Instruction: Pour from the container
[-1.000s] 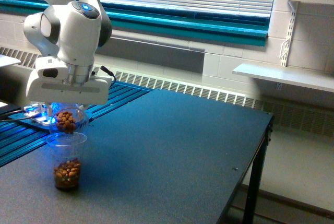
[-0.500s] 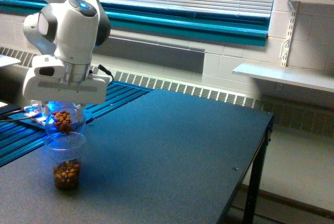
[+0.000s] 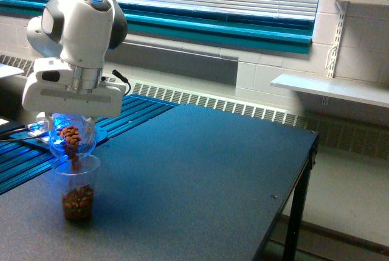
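In the exterior view, at the left of the frame, I see the gripper [image 3: 72,126] closed on the container [image 3: 72,140], a clear bulbous vessel tipped over so its mouth faces down just above the rim of the taller clear cup [image 3: 76,183] standing on the dark table [image 3: 200,170]. Brown nut-like pieces [image 3: 74,156] are falling from the container in a narrow stream into the cup, which already has a layer of them at its bottom. My worry is alignment: the stream drops near the middle of the cup's mouth, but I judge a sideways drift of the arm could send pieces onto the table. The container's lip also hangs very near the cup's rim; lowering further could knock the light cup over. Tilting faster might dump the remaining pieces in a clump and overshoot.
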Available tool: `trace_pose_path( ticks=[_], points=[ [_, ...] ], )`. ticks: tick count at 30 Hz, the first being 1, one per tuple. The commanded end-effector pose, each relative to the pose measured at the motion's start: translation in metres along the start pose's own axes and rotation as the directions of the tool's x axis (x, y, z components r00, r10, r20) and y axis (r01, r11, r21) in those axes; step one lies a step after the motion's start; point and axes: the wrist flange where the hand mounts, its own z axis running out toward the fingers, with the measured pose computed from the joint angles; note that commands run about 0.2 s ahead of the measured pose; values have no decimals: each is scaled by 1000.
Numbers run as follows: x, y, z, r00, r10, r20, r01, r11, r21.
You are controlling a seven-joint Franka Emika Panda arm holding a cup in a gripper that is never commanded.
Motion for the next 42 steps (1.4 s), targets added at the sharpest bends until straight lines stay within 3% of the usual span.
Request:
trace_pose_path(
  ticks=[1, 42],
  points=[
    [1, -1, -5, 1000, -16, -12, 16, 1000, -10],
    [-6, -3, -5, 996, -82, 19, 83, 994, -74]
  ],
)
